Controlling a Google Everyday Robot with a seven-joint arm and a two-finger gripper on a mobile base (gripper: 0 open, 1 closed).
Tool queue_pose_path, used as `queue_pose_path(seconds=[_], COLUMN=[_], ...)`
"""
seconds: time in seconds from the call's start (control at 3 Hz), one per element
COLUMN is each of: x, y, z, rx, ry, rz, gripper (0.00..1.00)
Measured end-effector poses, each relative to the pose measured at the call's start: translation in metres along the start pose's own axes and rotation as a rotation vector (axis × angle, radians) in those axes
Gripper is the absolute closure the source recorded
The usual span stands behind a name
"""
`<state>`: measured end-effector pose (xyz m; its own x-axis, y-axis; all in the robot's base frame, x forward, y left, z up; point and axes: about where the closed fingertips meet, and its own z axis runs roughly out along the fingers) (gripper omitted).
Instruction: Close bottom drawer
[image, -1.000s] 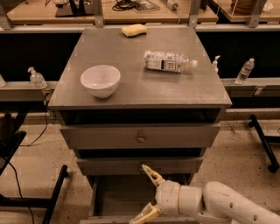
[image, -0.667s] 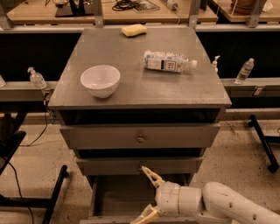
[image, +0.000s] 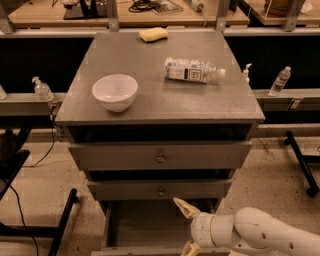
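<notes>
The bottom drawer (image: 145, 225) of the grey cabinet is pulled out, and I look down into its shallow grey box. Its front panel runs along the bottom edge of the view and its knob is out of view. My gripper (image: 186, 227) is over the drawer's right half on a white arm coming in from the lower right. It is open, with one tan fingertip (image: 183, 206) up near the middle drawer and the other (image: 190, 248) down at the bottom drawer's front. It holds nothing.
The widest drawer front (image: 160, 156) and the middle drawer front (image: 160, 190) sit above, each with a knob. On the cabinet top (image: 160, 100) are a white bowl (image: 115, 91), a lying plastic bottle (image: 192, 70) and a yellow sponge (image: 153, 34). Black frame legs (image: 60, 225) stand left.
</notes>
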<state>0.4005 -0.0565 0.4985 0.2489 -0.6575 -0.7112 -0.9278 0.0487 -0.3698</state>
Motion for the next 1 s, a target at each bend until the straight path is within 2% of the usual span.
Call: queue_pose_path(seconds=[0.33,0.67,1.0], x=[0.055,0.055,0.089], y=[0.007,0.007,0.009], z=[-0.012,-0.012,0.005], rx=[-0.032,-0.032,-0.053], ry=[0.101,0.101,0.098], rz=[-0.230,-0.230,-0.199], gripper=[0.00,0.00,0.00])
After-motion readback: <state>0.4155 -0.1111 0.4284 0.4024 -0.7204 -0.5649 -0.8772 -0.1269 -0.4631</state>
